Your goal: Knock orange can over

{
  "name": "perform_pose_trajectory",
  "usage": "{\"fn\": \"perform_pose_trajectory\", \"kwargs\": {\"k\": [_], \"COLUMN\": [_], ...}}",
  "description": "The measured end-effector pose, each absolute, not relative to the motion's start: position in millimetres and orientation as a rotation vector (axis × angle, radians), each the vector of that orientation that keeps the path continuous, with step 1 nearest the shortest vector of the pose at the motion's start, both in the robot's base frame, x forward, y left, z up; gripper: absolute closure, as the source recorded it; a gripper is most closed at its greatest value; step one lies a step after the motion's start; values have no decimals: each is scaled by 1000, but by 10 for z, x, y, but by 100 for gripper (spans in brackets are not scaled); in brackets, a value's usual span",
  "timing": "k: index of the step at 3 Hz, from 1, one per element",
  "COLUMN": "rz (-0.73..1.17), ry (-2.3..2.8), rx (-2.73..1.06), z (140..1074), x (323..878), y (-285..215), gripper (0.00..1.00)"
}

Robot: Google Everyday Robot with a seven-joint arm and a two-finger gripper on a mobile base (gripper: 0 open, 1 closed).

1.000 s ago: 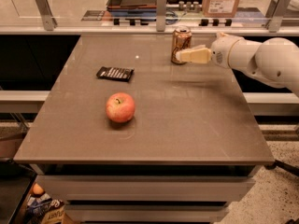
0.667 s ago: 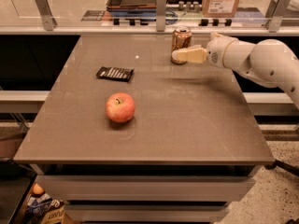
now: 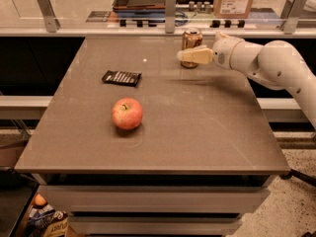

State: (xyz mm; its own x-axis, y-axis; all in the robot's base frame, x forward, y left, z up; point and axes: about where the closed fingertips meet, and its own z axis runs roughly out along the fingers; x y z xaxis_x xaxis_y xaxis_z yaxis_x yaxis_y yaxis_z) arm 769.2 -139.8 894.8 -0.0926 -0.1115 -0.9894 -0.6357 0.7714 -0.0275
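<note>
Gripper (image 3: 195, 57) at the far end of the gray table (image 3: 207, 132) is what I see first, pale yellow and pointing sideways on the end of a fat white arm (image 3: 269, 63). The arm comes in over the table's side edge. I cannot tell if the gripper is spread apart or pressed together. Right behind it stands the orange can (image 3: 192, 36), up straight, with its silver top showing above the gripper. The gripper crosses in front of the can's lower part, and I cannot tell if the two touch. A flat black snack wrapper (image 3: 122, 77) lies well away from the gripper, out past its tip. A red and yellow apple (image 3: 127, 113) sits even farther from it, nearer the table's front edge.
</note>
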Motion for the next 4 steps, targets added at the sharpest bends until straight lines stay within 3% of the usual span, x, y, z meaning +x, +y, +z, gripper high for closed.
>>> {"fn": "perform_pose_trajectory", "kwargs": {"k": [2,4], "rz": [540,546], "ry": [1605,1603], "rx": [-637,-642], "z": [8951,8950], "x": [7859,7861], "y": [-1268,-1215], "gripper": [0,40]}}
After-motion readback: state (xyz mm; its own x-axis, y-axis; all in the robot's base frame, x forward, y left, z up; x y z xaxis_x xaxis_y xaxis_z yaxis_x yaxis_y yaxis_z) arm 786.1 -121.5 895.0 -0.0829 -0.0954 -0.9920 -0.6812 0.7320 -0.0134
